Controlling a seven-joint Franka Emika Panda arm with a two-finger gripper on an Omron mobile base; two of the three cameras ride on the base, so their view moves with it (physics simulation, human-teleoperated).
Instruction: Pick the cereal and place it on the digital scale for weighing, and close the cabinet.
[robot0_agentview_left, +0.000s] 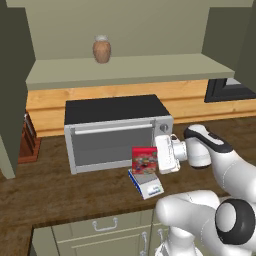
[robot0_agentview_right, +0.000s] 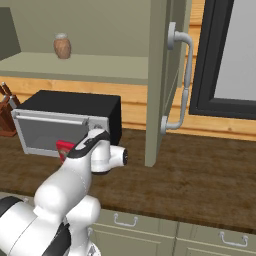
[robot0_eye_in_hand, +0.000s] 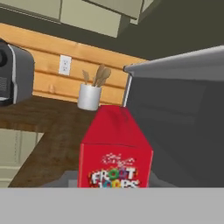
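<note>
The cereal is a small upright red box standing at the rear part of the digital scale, a small flat white device with a blue left edge. I cannot tell whether the box rests on the plate or hangs just above it. My gripper reaches in level from the right, right against the box's side; its fingers are hidden. The hand view has the cereal close and centred. A sliver of the cereal peeks from behind my arm. The cabinet's door stands open.
A silver toaster oven stands directly behind the scale. A brown vase sits on the open cabinet's shelf. A knife block is at the left, a utensil cup farther along the counter. Green drawers run below.
</note>
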